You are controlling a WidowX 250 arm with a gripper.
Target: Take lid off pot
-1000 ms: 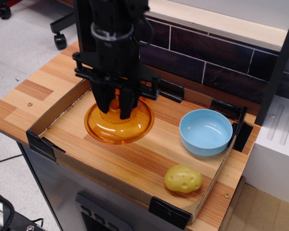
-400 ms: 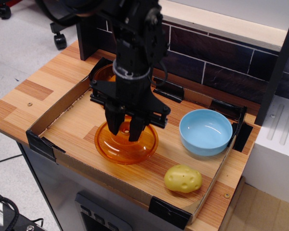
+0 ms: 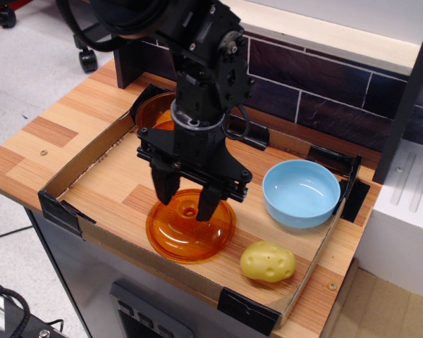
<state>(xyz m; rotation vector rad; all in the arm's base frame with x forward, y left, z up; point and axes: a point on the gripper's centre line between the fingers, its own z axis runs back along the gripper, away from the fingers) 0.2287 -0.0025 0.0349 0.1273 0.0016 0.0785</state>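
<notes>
Pot (image 3: pixel 154 110): at 11 o'clock in the tray, uncovered, mostly behind the arm.
Lid (image 3: pixel 190 227): on the bench at 6 o'clock.
End effector (image 3: pixel 189 199): released, fingers straddling the knob.
Bowl (image 3: pixel 301 192): at 3 o'clock.

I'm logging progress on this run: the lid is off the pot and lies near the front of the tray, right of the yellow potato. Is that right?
Not quite. In the observation.image view the lid is off the pot and near the tray's front, but it lies left of the yellow potato, not right. The gripper stands over the lid's knob.
</notes>
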